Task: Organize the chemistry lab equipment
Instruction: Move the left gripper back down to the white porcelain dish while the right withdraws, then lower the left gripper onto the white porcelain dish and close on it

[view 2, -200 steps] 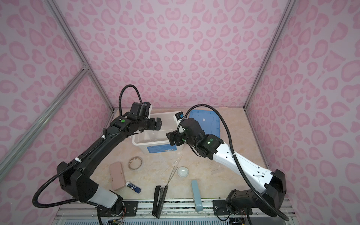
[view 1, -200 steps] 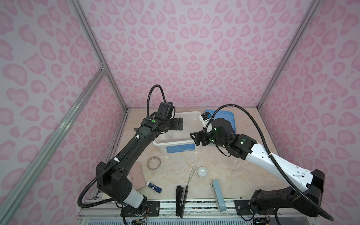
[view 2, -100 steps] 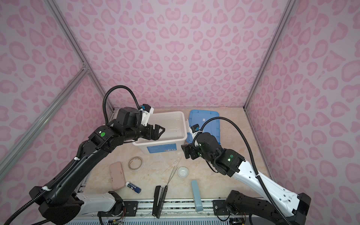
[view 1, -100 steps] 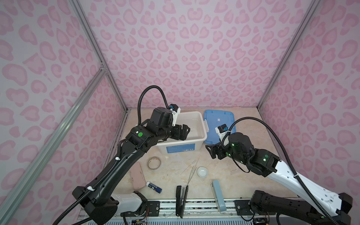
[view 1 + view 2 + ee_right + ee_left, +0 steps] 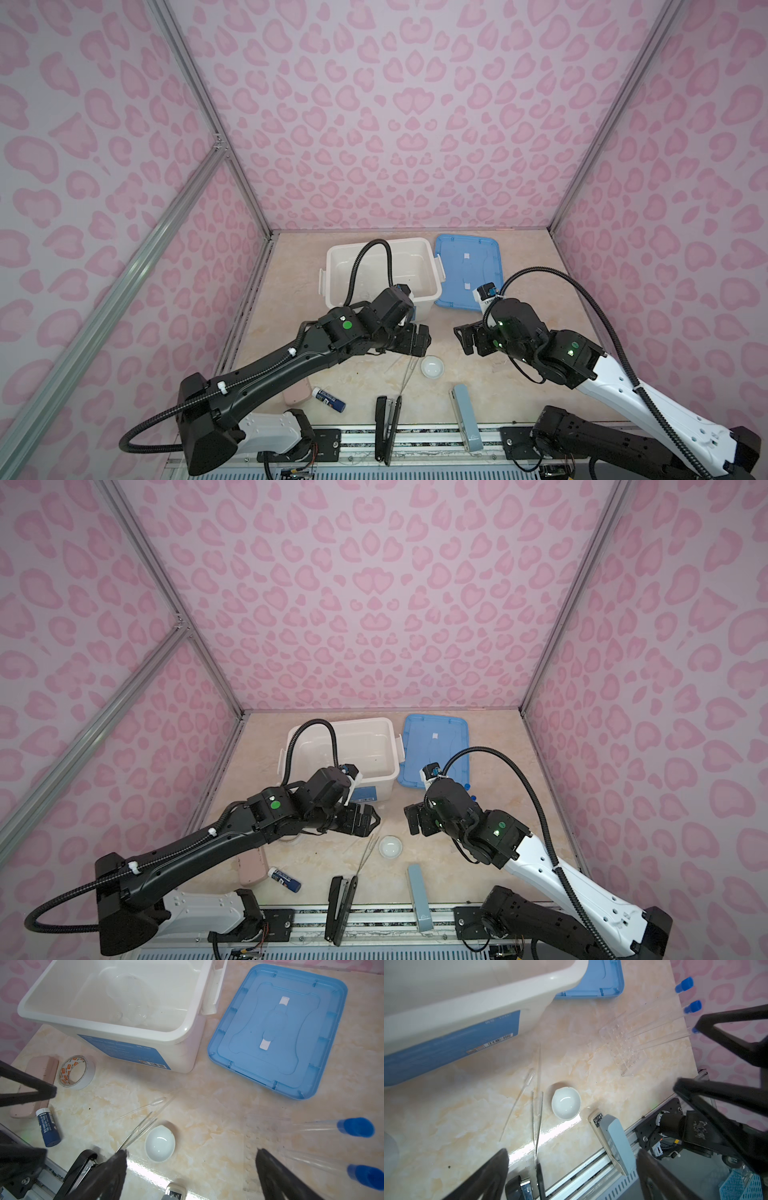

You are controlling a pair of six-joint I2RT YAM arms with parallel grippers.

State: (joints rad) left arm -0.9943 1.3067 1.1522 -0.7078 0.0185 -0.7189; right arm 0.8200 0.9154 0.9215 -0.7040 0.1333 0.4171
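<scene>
Three blue-capped tubes (image 5: 693, 1007), left wrist view.

My left arm (image 5: 266, 374) is black, with a round green dot (image 5: 344, 325) on it. My right arm (image 5: 640, 401) is black, then white lower down, with a small green light (image 5: 571, 352). A bumpy black cable (image 5: 365, 257) loops over each arm. My left pincer (image 5: 426, 340) and right pincer (image 5: 461, 341) are black too.

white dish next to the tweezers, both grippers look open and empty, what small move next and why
Probably lower the left gripper over the small white dish so its fingers straddle the rim. Its jaws stand open and empty, it hangs nearest the dish in a top view, and the dish lies loose outside the open white bin.
</scene>
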